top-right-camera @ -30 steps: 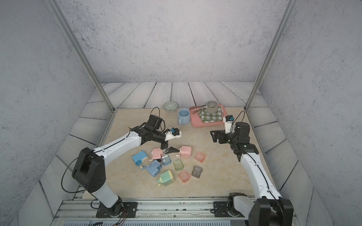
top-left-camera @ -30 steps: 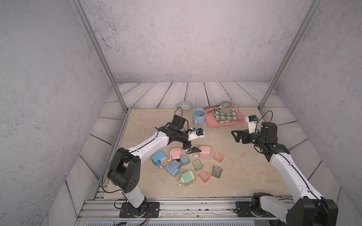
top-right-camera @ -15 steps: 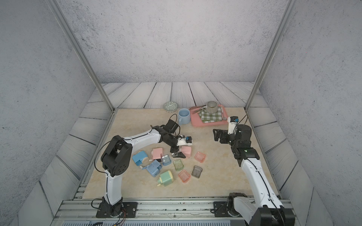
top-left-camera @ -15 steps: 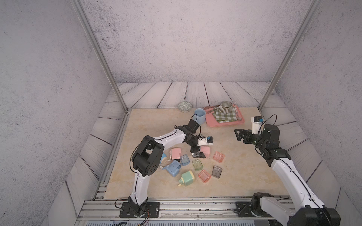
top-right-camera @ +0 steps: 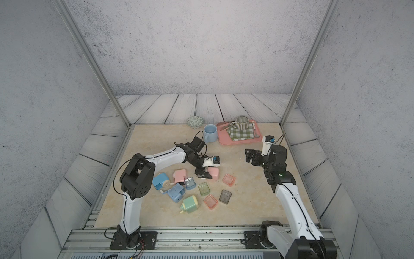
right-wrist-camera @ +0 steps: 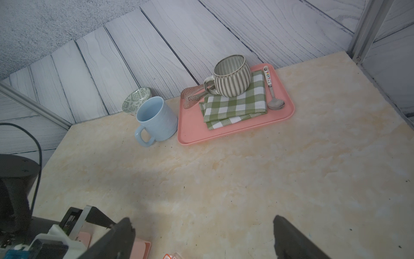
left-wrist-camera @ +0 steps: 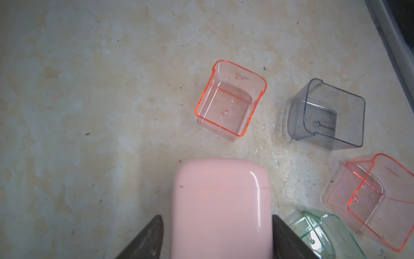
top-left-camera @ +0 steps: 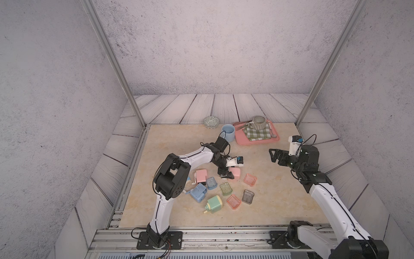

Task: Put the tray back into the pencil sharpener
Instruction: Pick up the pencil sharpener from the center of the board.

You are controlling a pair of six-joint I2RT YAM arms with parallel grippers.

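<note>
I am in a robot test booth, not a real home. Plain grey walls (top-left-camera: 212,44) and metal posts (top-left-camera: 112,65) box me in. My arms (top-left-camera: 161,215) are bolted to a metal rail (top-left-camera: 224,237) by the table (top-left-camera: 179,143). A blue mug (top-left-camera: 228,131) and a pink serving tray (top-left-camera: 257,142) sit there.

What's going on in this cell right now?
The left gripper is down at the table with its jaws either side of a pink sharpener. A thin gap shows on one side, so it isn't clamped. Loose clear trays lie on the table around it, the nearest being an orange tray and a green tray. Neither is held. The right gripper hangs open and empty above the table.
</note>
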